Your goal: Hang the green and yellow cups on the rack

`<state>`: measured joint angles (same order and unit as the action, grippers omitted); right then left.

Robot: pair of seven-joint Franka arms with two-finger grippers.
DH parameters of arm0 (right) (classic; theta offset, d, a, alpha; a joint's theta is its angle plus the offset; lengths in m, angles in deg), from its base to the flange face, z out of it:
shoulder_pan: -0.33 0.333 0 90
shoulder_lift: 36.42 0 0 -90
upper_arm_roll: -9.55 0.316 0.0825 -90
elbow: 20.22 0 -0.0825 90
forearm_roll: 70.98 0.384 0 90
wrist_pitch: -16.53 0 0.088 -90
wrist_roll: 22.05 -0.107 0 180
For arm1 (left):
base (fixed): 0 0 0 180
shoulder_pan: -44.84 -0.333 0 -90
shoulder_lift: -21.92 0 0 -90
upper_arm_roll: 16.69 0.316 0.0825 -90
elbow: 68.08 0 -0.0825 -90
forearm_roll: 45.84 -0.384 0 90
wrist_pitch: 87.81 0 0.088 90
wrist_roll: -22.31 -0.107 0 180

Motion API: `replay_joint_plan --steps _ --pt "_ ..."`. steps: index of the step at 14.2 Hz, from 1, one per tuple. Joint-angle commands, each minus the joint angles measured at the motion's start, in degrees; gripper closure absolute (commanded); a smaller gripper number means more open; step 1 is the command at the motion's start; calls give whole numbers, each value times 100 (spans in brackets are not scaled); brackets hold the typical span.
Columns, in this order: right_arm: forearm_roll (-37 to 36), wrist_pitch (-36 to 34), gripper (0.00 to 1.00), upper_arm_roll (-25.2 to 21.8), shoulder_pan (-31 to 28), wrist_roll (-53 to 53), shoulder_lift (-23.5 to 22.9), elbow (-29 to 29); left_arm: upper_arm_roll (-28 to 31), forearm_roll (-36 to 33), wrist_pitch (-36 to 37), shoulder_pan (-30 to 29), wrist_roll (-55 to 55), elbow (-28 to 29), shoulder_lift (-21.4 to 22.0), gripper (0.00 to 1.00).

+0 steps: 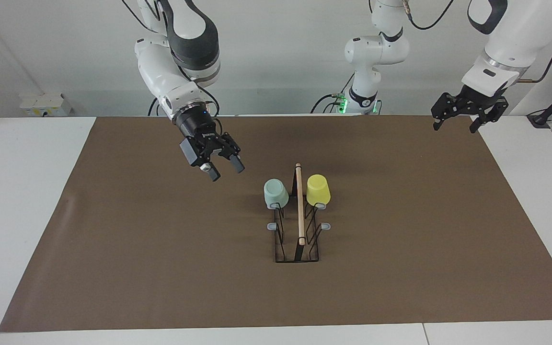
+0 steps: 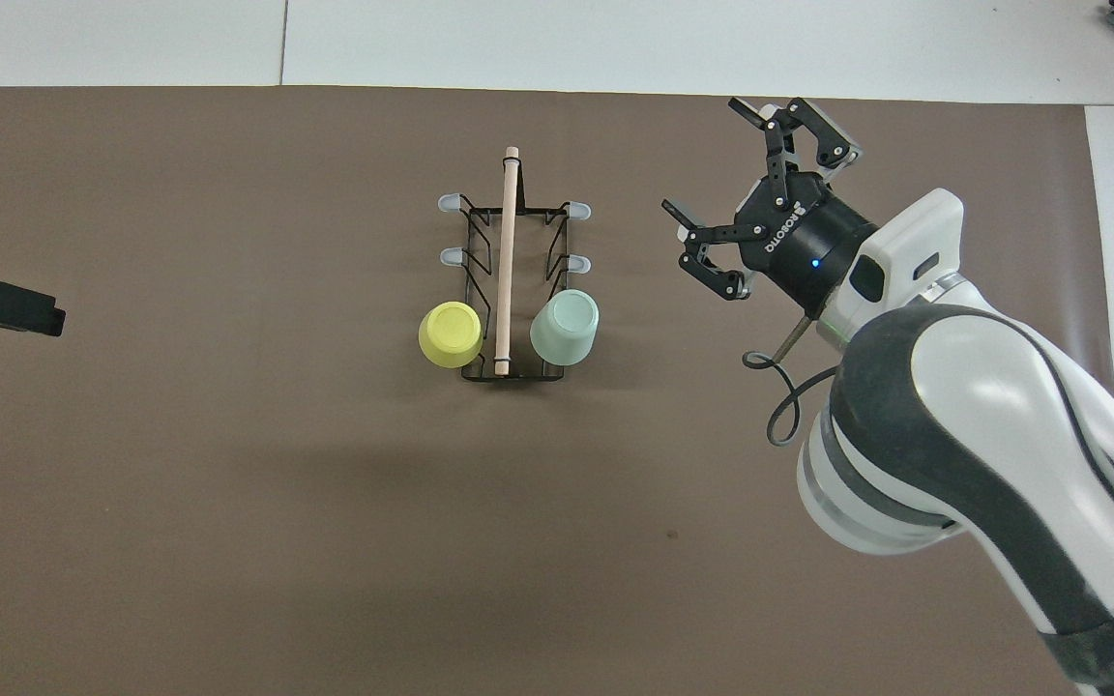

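Facing view: I see both cups capping the rack point(image 1: 297, 239); right gripper point(image 1: 223, 167) and left gripper point(image 1: 454, 123) spread, empty

White-and-grey arms point(image 1: 175, 52), seemingly black grippers.

A: Bright, even light from above; both views are sharp, with no glare.

B: Agreed. Only soft, faint shadows lie on the brown mat point(image 1: 161, 249) near the rack point(image 1: 297, 239). No visible edge distortion.

One high camera faces the robots, another looks down from above them; both share the rack point(image 1: 297, 225).
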<state>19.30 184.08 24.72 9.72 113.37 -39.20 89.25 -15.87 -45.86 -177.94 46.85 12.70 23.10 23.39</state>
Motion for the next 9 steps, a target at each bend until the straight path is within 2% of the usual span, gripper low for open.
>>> replay_joint_plan --steps 1,4,7,9 --pt "-1007 -695 0 39 -288 -1363 58 57 15 -111 31 28 73 163 152 0" --pt "-2282 -1468 0 21 -516 -3437 84 48 15 -111 31 28 73 163 152 0" --pt "-3670 -2539 0 -32 -876 -5607 119 31 15 -111 31 28 73 163 152 0" --pt "-4322 -3173 0 -32 -1096 -6822 251 31 15 -111 31 28 73 163 152 0"
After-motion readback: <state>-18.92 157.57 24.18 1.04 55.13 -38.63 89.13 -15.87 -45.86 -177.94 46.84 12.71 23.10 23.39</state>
